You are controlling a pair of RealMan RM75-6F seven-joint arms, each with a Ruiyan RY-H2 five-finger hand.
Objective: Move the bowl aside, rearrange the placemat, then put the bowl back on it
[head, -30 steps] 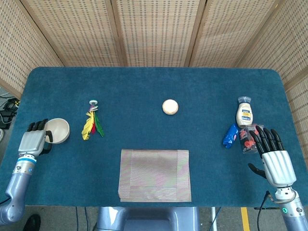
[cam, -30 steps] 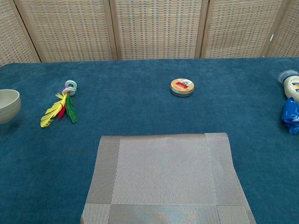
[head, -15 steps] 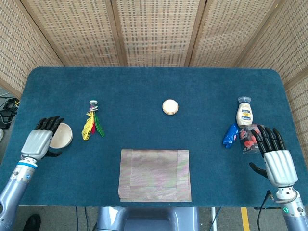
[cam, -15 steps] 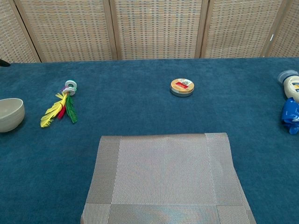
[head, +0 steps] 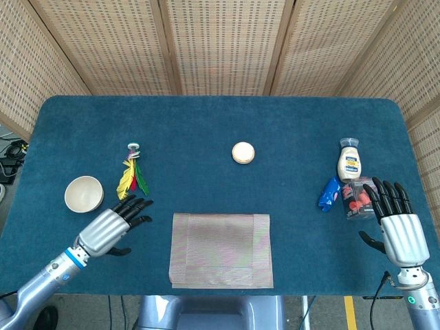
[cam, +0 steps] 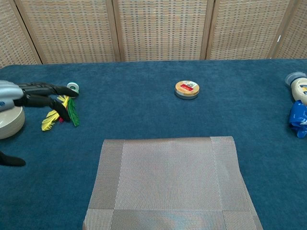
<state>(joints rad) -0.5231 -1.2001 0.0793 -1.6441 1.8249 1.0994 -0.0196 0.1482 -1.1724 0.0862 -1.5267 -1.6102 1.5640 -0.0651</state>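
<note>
The cream bowl (head: 84, 194) stands upright on the blue cloth at the far left, its rim just showing in the chest view (cam: 10, 125). The grey woven placemat (head: 221, 249) lies flat at the front middle, also filling the lower chest view (cam: 170, 184). My left hand (head: 111, 227) hovers open between bowl and placemat, fingers stretched toward the mat, holding nothing; the chest view shows it at the left edge (cam: 29, 96). My right hand (head: 399, 227) is open at the front right, fingers spread, away from both.
A feather toy (head: 133, 175) lies just behind my left hand. A round tin (head: 243, 152) sits mid-table. A mayonnaise bottle (head: 349, 161), a blue packet (head: 329, 194) and a red-and-clear box (head: 355, 199) crowd the area by my right hand. Wicker screens stand behind the table.
My left hand has moved away from the bowl and swung right and forward, toward the placemat. The bowl stays at the far left. The right hand has barely moved.
</note>
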